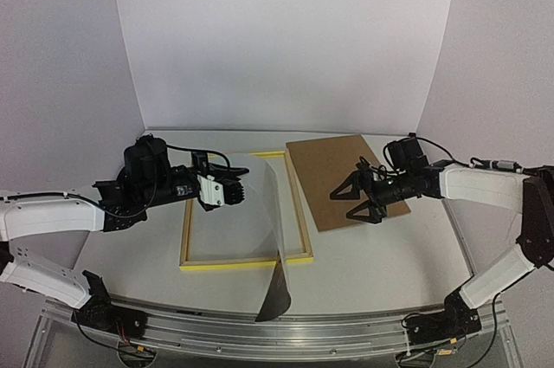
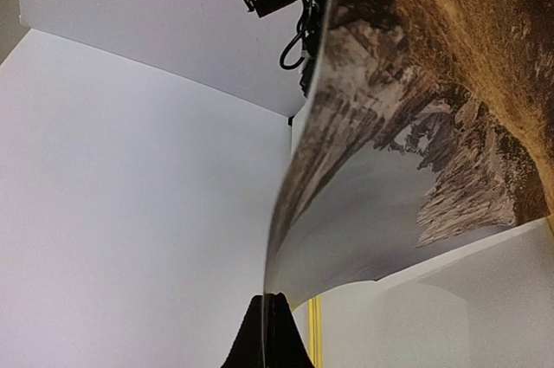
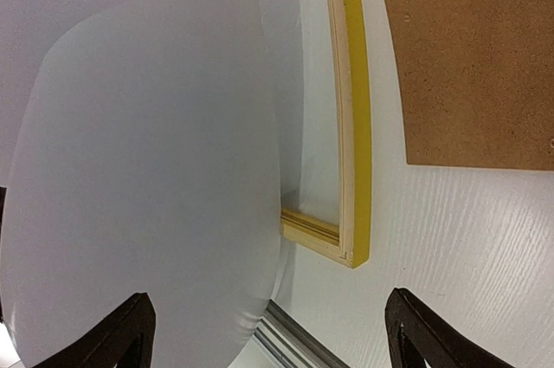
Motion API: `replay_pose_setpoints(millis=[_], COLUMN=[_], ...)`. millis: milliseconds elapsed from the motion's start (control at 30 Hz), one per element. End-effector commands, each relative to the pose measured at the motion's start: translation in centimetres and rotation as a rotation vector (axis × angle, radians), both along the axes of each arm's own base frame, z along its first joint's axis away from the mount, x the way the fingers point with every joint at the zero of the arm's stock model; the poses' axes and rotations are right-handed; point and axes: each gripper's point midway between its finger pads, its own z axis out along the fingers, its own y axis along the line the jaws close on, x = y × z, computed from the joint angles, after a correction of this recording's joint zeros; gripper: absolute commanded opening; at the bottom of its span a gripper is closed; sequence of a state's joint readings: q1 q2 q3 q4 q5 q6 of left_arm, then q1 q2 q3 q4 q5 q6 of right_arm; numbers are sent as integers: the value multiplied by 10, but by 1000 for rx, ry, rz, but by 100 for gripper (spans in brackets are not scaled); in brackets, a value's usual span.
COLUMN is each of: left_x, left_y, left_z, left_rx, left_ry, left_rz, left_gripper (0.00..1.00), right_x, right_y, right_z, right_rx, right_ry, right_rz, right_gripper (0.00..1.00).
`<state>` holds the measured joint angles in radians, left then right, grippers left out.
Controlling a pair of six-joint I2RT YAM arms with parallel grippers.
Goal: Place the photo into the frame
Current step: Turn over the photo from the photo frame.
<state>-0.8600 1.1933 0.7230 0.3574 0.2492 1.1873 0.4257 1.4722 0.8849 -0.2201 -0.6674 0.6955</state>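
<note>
A: Where is the photo (image 1: 260,212)?
B: The left gripper (image 1: 241,188) pinches its edge. It curls upright over the yellow frame (image 1: 247,261).
A: And the right gripper (image 1: 340,207)?
B: Spread wide, holding nothing, above the brown board (image 1: 333,160).

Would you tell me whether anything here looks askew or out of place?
The thin white-backed photo print, pinched in the left fingers, bows sharply; its near corner hangs past the front of the yellow wooden frame, not lying flat.

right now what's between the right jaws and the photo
The right yellow rail of the frame and part of the brown board, clearest in the top view.
</note>
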Motion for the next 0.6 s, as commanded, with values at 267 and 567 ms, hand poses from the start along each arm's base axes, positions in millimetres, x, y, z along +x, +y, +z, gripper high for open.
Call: replay_pose_setpoints(millis=[267,567], left_x=[27,44], left_y=[70,113], left_z=[-19,-89], left_rx=[108,343], left_ry=[19,157], left_rz=[57,87], left_gripper=[0,0], right_x=[47,72], right_y=[93,124], right_z=[-17,-50], right_rx=[29,-24], right_ry=[-15,31], right_rz=[98,119], right_gripper=[89,89])
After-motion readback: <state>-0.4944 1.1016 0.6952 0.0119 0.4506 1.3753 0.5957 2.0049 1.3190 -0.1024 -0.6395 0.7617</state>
